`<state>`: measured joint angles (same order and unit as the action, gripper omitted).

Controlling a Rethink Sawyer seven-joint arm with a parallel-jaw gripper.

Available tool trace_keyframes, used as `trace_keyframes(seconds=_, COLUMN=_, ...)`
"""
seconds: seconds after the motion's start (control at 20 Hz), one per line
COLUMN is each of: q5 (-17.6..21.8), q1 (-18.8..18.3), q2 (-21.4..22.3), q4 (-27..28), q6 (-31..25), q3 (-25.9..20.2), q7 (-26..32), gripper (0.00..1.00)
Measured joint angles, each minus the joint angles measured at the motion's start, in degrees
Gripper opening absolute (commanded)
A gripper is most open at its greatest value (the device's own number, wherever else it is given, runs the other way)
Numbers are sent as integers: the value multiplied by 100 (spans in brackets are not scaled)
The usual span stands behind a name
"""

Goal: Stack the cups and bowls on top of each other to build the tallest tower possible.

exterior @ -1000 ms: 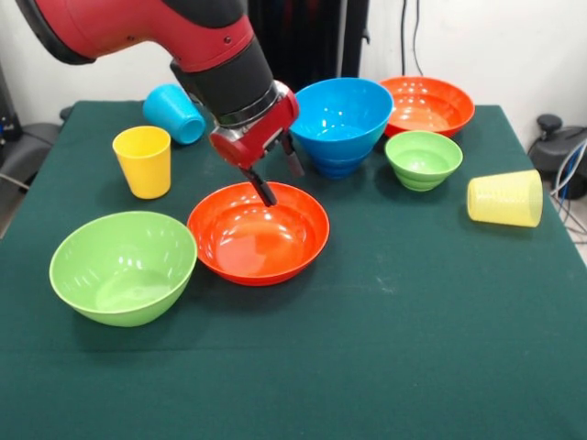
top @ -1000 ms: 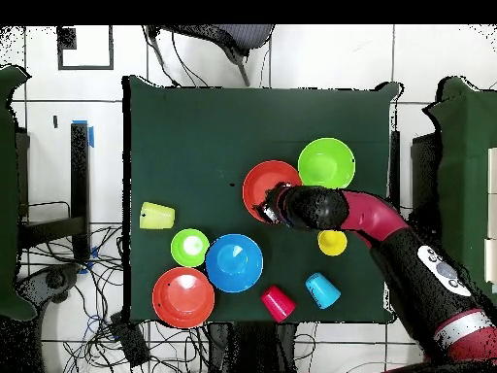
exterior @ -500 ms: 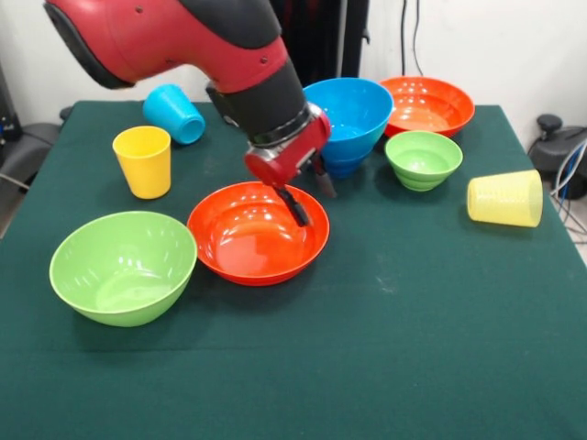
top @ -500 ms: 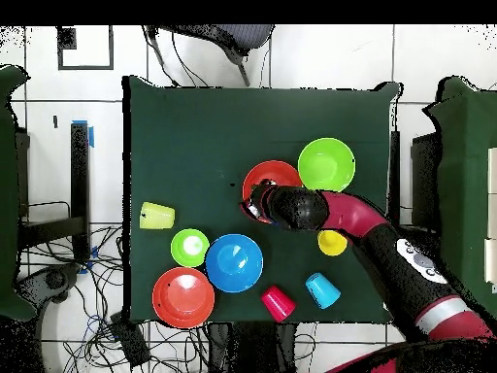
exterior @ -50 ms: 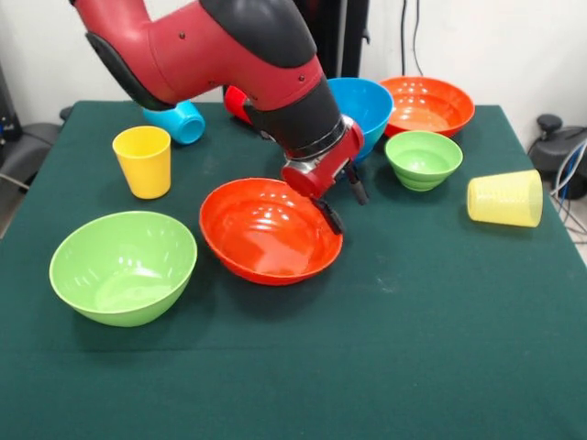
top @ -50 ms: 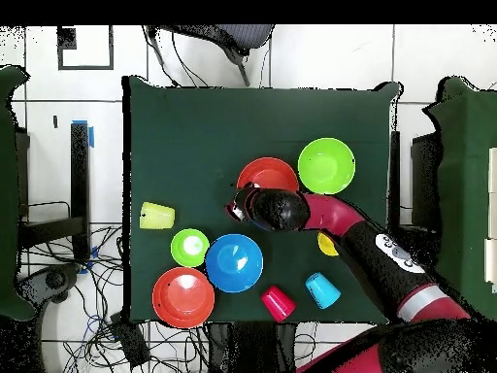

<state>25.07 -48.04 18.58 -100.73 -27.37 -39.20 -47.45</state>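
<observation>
The orange-red bowl (exterior @ -50 ms: 271,231) sits near the middle of the desk (exterior @ -50 ms: 413,348), tilted, its right rim dipped where the gripper (exterior @ -50 ms: 339,203) meets it. One finger (exterior @ -50 ms: 328,216) seems to reach inside that rim and the other (exterior @ -50 ms: 355,183) stands outside, with the gripper still open at the rim, though the contact itself is partly hidden by the wrist.

Nearest on the left is the big green bowl (exterior @ -50 ms: 123,266), upright and just beside the tilted bowl. Behind it stands the yellow cup (exterior @ -50 ms: 143,161), upright. To the right, the ribbed pale cup (exterior @ -50 ms: 505,198) lies on its side, well apart.

Further back are the small green bowl (exterior @ -50 ms: 423,159), the blue bowl (exterior @ -50 ms: 364,103) partly behind the arm, and the second orange-red bowl (exterior @ -50 ms: 426,105). At the far side the light blue cup (exterior @ -50 ms: 177,121) lies on its side, with the red cup (exterior @ -50 ms: 236,103) beside it.

To do this step well, I judge the bowl should be lifted clear before it travels, since a rim pinch lets it hang and swing. Carry it slowly, level it over a wide bowl, and release only once it nests.
</observation>
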Motion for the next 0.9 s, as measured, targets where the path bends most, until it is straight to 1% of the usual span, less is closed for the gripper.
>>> trace_keyframes(seconds=0.2, q5=1, q1=105, q2=-26, q4=1, q6=-1, q3=136, q7=0, gripper=100)
trace_keyframes(seconds=0.3, q5=0, q1=217, q2=-23, q4=17, q6=14, q3=282, q7=0, gripper=100)
trace_keyframes(seconds=0.35, q5=8, q1=354, q2=-13, q4=48, q6=34, q3=456, q7=-1, gripper=100)
trace_keyframes(seconds=0.45, q5=42, q1=491, q2=2, q4=83, q6=59, q3=623, q7=-9, gripper=100)
trace_keyframes(seconds=0.55, q5=136, q1=753, q2=43, q4=157, q6=138, q3=926, q7=-27, gripper=100)
trace_keyframes(seconds=0.7, q5=157, q1=999, q2=169, q4=184, q6=234, q3=1131, q7=-28, gripper=100)
trace_keyframes(seconds=0.8, q5=160, q1=1090, q2=233, q4=201, q6=277, q3=1213, q7=-28, gripper=100)
trace_keyframes(seconds=0.9, q5=166, q1=1217, q2=323, q4=252, q6=389, q3=1387, q7=-28, gripper=100)
